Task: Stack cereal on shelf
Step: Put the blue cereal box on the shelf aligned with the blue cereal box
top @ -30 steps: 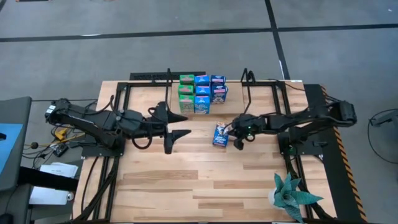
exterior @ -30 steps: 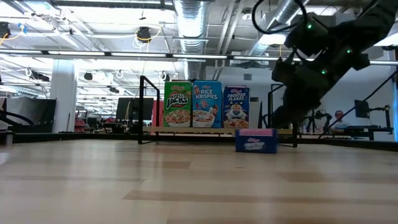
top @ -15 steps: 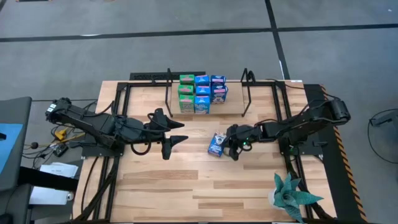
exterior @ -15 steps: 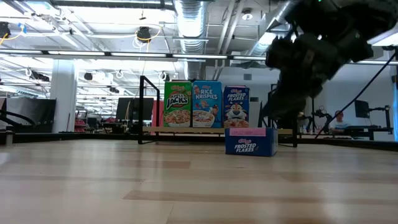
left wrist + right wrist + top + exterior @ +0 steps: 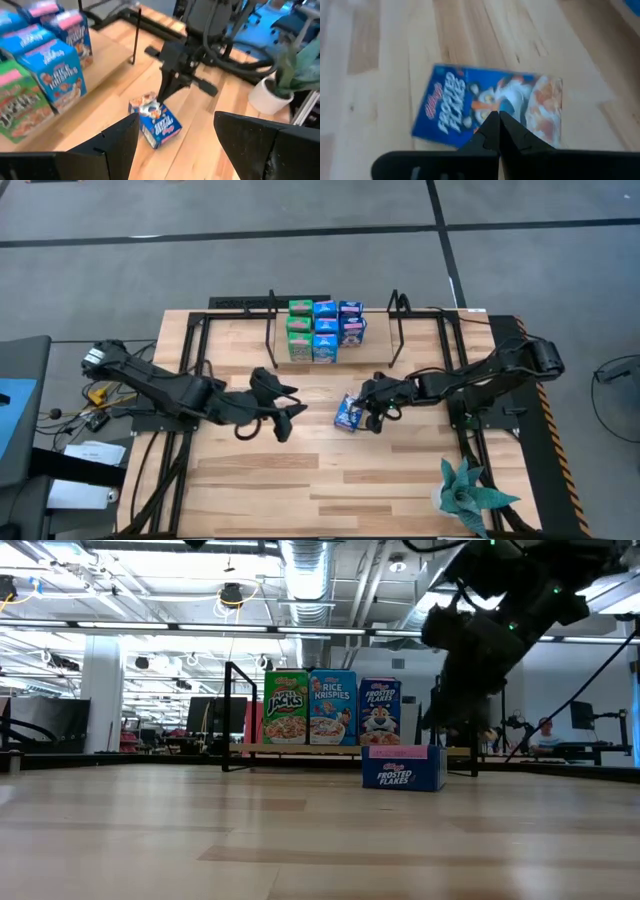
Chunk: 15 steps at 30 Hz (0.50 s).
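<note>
One dark blue cereal box [image 5: 348, 413] lies flat on its back on the table [image 5: 300, 470], picture side up, well short of the shelf [image 5: 330, 365] where the other cereal boxes [image 5: 325, 330] already stand in rows between the black wire uprights. The right hand [image 5: 372, 412] hangs just over the near-right edge of this loose box, its two fingers pressed together into a single point and pinching nothing; in its own wrist view the closed tips [image 5: 496, 131] sit above the box's lower long edge, with the box's long axis running crosswise to the fingers. The left hand [image 5: 283, 412] waits farther off toward the left side of the table, fingers spread [image 5: 120, 145], with the box lying ahead of it and a clear gap between them. So the right arm is much the nearer, and the box lies directly beneath and slightly to the left of its hand. By my judgement, a pickup from here would need those fingers to part first and straddle the box's narrow width.
</note>
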Available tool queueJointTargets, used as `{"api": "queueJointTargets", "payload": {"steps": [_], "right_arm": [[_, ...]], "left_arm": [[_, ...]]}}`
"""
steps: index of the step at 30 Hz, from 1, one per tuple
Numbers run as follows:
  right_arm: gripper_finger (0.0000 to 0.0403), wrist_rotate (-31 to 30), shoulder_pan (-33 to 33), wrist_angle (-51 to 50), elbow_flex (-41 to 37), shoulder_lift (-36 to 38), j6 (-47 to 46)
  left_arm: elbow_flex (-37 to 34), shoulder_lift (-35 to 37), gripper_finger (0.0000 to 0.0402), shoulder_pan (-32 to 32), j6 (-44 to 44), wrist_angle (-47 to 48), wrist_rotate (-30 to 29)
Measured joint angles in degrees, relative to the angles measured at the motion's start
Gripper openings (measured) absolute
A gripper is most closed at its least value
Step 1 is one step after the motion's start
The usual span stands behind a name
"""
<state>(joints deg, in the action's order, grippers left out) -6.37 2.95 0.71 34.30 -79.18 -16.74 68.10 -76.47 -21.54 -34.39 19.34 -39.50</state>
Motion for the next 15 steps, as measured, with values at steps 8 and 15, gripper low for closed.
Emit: {"api": "queueJointTargets", "payload": {"steps": [8,15], "right_arm": [[0.0019,-1.07,2.08,1.46,-3.21,-0.74,-2.68],[0.0019,-1.97,5.83,5.01,-5.84,-0.71,-7.59]], "left_arm": [[0.01,-3.49,0.0247,-0.36,-3.52,0.21,1.29],[-0.02,-3.86,0.0247,-0.42,-5.04,0.89,1.14]]}}
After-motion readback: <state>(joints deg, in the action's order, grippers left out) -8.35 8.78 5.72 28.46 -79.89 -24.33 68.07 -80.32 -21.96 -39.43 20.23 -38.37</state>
